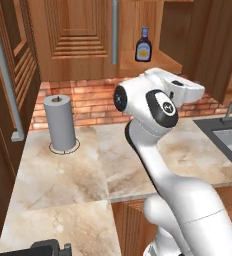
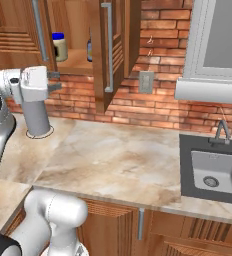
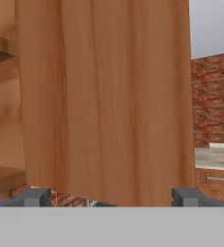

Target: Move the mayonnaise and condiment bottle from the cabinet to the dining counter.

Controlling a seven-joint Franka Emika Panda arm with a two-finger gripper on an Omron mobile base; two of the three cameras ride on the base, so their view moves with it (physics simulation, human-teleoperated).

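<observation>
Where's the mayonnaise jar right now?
The mayonnaise sits on the open cabinet shelf, upper left of the right base view, above the grey paper-towel roll.

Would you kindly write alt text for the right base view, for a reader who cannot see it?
An open wooden wall cabinet holds a blue-lidded mayonnaise jar on its shelf, above a marble worktop backed by brick. The robot's open end effector hovers at left near a grey paper towel roll; a sink sits at right.

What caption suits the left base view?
White arm below open cabinet holding the condiment bottle; paper towel roll on the worktop.
</observation>
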